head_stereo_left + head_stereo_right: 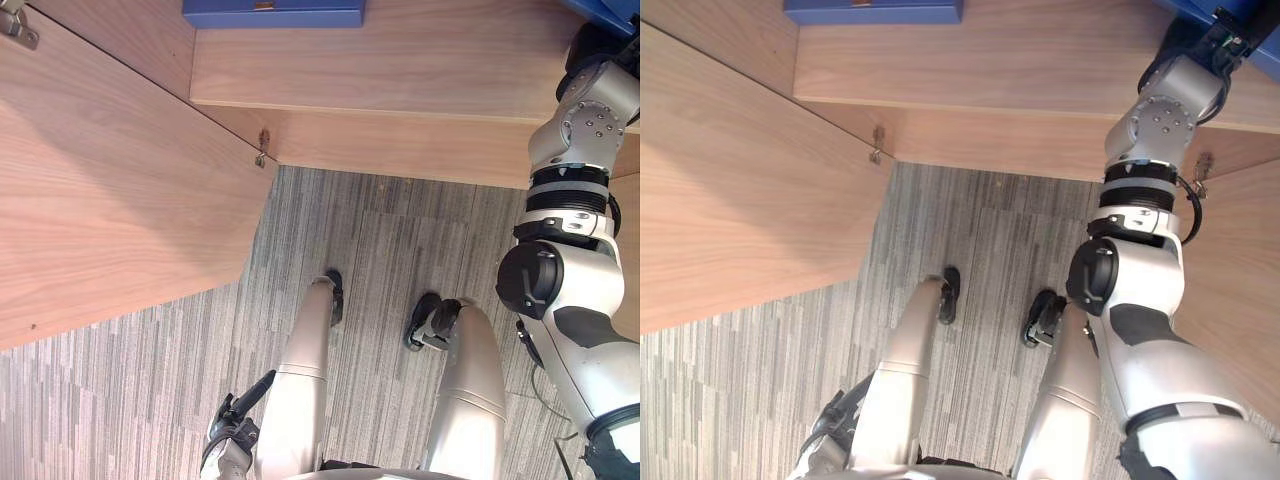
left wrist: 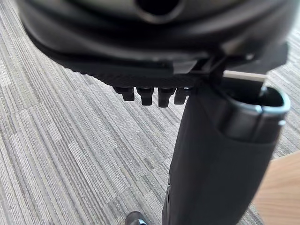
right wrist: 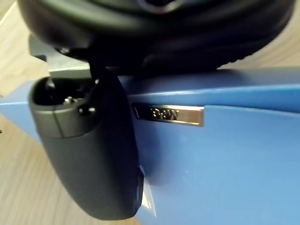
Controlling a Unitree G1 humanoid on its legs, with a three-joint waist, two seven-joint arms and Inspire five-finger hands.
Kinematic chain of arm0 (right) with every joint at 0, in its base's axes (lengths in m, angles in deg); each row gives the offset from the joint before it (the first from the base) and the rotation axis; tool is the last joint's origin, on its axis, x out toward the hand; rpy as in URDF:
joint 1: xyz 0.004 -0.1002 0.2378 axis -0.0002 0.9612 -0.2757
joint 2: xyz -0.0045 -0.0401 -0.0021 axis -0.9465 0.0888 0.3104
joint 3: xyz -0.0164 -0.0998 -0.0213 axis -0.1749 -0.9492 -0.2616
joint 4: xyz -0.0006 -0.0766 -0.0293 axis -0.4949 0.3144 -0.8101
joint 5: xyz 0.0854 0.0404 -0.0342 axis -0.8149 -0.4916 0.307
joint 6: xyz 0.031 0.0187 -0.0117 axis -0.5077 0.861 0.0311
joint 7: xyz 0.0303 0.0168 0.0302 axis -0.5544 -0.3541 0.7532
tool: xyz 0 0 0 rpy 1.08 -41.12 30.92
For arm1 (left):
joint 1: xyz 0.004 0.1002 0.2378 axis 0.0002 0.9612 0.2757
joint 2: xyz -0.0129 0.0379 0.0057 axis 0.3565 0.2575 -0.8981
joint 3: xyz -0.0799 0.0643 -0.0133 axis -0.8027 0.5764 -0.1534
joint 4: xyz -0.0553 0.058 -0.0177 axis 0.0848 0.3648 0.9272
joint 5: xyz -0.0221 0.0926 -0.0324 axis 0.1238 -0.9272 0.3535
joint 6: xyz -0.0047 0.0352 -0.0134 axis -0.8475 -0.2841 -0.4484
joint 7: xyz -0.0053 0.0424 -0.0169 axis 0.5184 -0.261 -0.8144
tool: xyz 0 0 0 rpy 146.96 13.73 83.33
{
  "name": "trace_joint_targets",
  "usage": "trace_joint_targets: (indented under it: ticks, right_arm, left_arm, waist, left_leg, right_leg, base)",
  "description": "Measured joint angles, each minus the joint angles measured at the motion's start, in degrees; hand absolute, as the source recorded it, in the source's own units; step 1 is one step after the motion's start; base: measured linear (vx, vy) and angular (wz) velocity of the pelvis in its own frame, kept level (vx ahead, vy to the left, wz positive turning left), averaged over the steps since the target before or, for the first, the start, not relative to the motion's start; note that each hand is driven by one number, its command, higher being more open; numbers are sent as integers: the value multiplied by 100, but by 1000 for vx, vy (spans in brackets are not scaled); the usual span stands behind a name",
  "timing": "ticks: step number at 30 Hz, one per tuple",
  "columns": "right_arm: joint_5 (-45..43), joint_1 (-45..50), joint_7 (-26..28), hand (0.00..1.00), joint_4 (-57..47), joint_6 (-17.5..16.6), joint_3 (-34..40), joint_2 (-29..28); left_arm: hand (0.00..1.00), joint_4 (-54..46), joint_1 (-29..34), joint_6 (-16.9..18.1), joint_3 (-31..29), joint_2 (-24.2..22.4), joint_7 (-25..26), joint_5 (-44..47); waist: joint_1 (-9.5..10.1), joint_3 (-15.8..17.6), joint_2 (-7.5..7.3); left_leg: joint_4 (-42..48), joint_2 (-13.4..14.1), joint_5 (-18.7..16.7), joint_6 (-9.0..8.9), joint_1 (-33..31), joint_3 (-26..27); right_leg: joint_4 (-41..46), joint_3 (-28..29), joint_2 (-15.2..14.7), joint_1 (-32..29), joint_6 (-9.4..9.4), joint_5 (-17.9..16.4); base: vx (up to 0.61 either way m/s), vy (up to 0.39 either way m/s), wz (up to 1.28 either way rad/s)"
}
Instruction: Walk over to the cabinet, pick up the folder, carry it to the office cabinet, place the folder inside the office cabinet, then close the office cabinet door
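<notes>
A blue folder [image 3: 225,154] with a small metal label plate is in my right hand [image 3: 93,154], whose thumb lies across its face. From above, that hand [image 1: 1228,38] reaches over the wooden cabinet shelf [image 1: 400,60] at the far right, with the folder's blue corner [image 1: 1265,55] beside it. A second blue folder [image 1: 272,12] lies on the same shelf at the far left. My left hand [image 1: 232,428] hangs low by my side over the carpet, fingers relaxed and holding nothing.
The cabinet's left door [image 1: 110,190] stands wide open and reaches out over the grey striped carpet [image 1: 380,250]. The right door [image 1: 1240,300] is open too, close beside my right arm. Metal hinges [image 1: 262,148] sit at the shelf's front corners.
</notes>
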Motion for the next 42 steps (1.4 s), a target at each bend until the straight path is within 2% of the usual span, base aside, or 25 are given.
trace_joint_targets:
  ticks: [5,8,10,14,19,26,30,35,39,42]
  right_arm:
    - [90,57,-49,100,-8,86,-49,41]
    - [772,58,-27,100,59,552,-442,350]
    - [1266,53,42,100,261,930,-979,666]
    - [1935,-52,393,100,699,1604,-2039,900]
    - [2303,-209,748,100,1297,2131,-2999,949]
    - [3248,-444,1372,100,1657,2593,-3940,994]
    - [4298,-470,2030,100,1815,2924,-4695,1207]
    - [4313,-465,2424,100,1993,3044,-4991,1198]
    - [4775,-460,2734,100,2040,3060,-5262,1217]
    - [4976,-453,2986,100,2022,3050,-5478,1282]
  left_arm:
    - [100,-6,7,5,-56,0,4,0]
    - [100,-6,15,98,-113,39,3,-3]
    - [100,-7,14,137,-121,57,-1,-5]
    - [100,-16,12,209,-126,57,-36,-6]
    - [100,-113,12,220,-127,61,-65,-6]
    - [100,-131,12,246,-201,121,-149,-5]
    - [100,-131,13,249,-231,252,-292,-20]
    - [100,-207,12,250,-233,424,-467,-168]
    - [100,-224,13,250,-235,504,-596,-198]
    - [100,-221,13,254,-234,515,-691,-247]
  waist:
    - [-3,8,-13]
    - [-37,41,-64]
    - [-72,61,-98]
    - [-223,100,-164]
    - [-231,111,-196]
    - [-260,126,-258]
    - [-286,124,-291]
    - [-292,101,-359]
    - [-301,94,-372]
    - [-289,90,-391]
  left_leg:
    - [-255,3,32,-54,276,-99]
    - [-318,1,44,-59,296,-113]
    - [-336,5,46,-61,297,-127]
    - [-345,51,46,-61,303,-127]
    - [-417,108,69,-104,382,-143]
    - [-506,231,100,-112,434,-96]
    - [-565,301,108,-103,578,-57]
    - [-637,332,124,-125,718,-47]
    - [-665,379,125,-123,779,-24]
    - [-779,430,145,-91,848,31]
  right_leg:
    - [-263,-160,17,357,1,0]
    - [-315,-194,15,391,2,1]
    - [-331,-216,16,400,3,2]
    - [-356,-227,64,410,0,6]
    - [-440,-265,129,488,-34,27]
    - [-608,-247,254,510,-32,153]
    - [-704,-230,328,635,-46,200]
    - [-755,-234,358,757,-45,200]
    - [-824,-235,399,814,-27,238]
    - [-989,-229,447,874,-104,327]
  base:
    - [63,-21,7]
    - [36,7,3]
    - [0,0,0]
    - [4,6,-3]
    - [0,2,-1]
    - [-6,27,-10]
    - [-9,27,-10]
    - [-1,2,-1]
    - [0,32,-7]
    - [8,50,-11]
